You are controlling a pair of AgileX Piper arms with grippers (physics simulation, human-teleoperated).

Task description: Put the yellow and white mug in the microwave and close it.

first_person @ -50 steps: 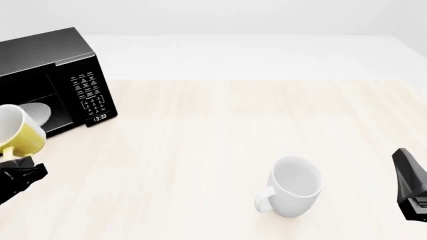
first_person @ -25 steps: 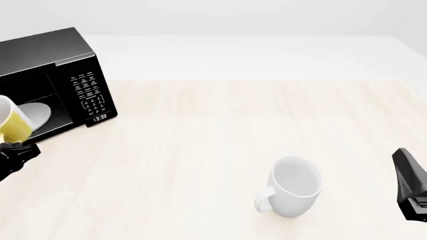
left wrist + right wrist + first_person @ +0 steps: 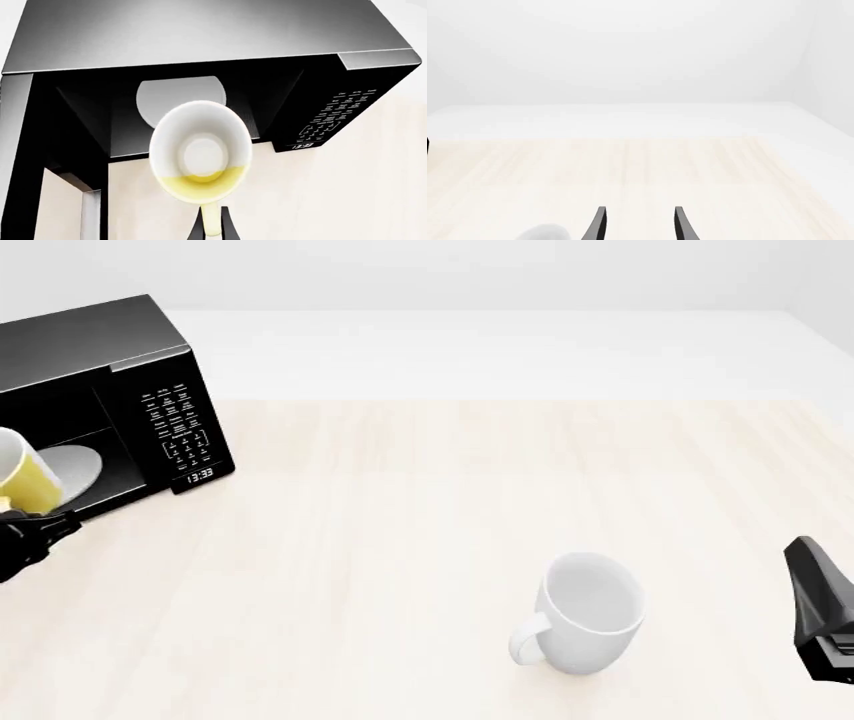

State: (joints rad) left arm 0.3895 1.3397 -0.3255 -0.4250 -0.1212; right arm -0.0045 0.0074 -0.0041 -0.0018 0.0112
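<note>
The yellow and white mug (image 3: 24,483) hangs at the far left of the front view, tilted, just in front of the open microwave (image 3: 127,360). My left gripper (image 3: 212,227) is shut on the mug's yellow handle; in the left wrist view the mug (image 3: 200,152) shows its white inside, mouth toward the camera, before the microwave (image 3: 200,40) cavity and its white turntable plate (image 3: 175,95). The turntable plate (image 3: 78,468) also shows in the front view. My right gripper (image 3: 637,225) is open and holds nothing, low at the right edge (image 3: 825,610).
A larger all-white mug (image 3: 585,612) stands upright on the table at lower right. The microwave's keypad (image 3: 180,430) faces the table. The open door's edge (image 3: 20,160) stands beside the cavity in the left wrist view.
The left gripper has carried the yellow mug left and up toward the microwave opening, then settled slightly. The right arm and white mug have not moved.
</note>
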